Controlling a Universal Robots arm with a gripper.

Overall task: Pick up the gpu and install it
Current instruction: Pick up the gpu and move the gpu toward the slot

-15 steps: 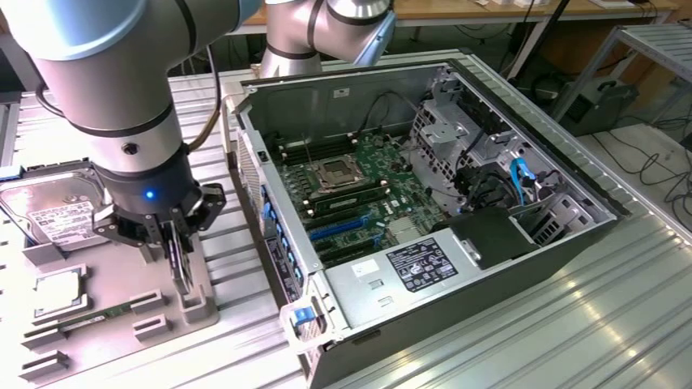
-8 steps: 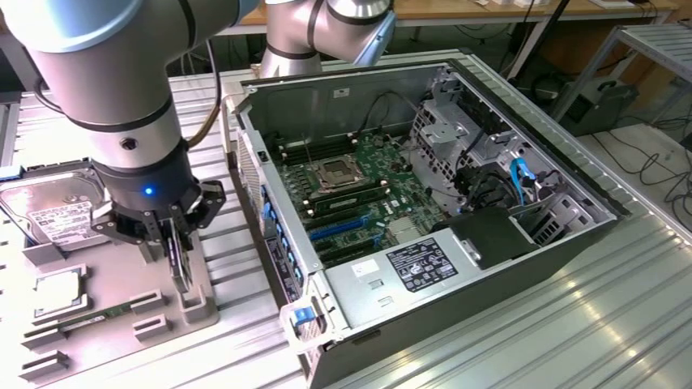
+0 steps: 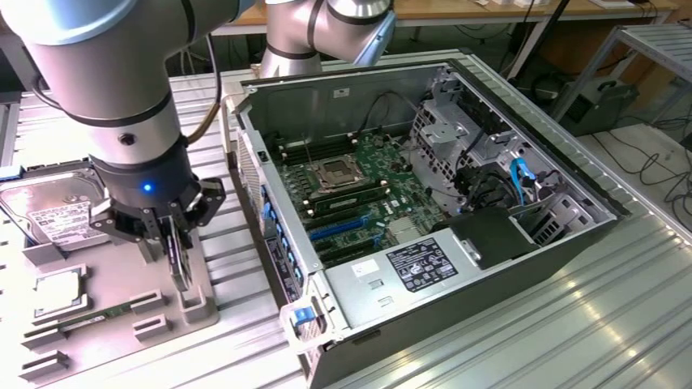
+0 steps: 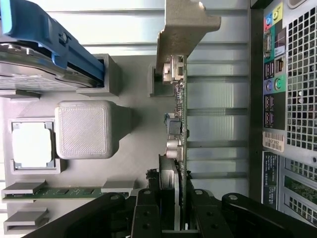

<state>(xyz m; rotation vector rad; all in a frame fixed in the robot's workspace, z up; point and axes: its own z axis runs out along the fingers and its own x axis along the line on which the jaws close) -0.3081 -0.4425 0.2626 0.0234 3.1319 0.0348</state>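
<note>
Ribbed metal desk (image 3: 605, 324) with grey parts tray (image 3: 113, 279) beside an open computer case (image 3: 324, 105): grasp on the gpu (image 4: 177, 124).

Jaws closed on the card's upper edge, one finger to each side. Gpu upright on its long edge, held above the tray, out of its slot, just beside the case and not yet inside it. Seen edge-on: thin green board, small silver parts along it, heatsink (image 4: 167, 173) next to the jaws, bent silver bracket (image 4: 185, 29) at the far end. Judged best for this lift: grip kept square to the board, pull straight up, no tilt, bracket held clear of the hard drive (image 3: 49, 212).
</note>
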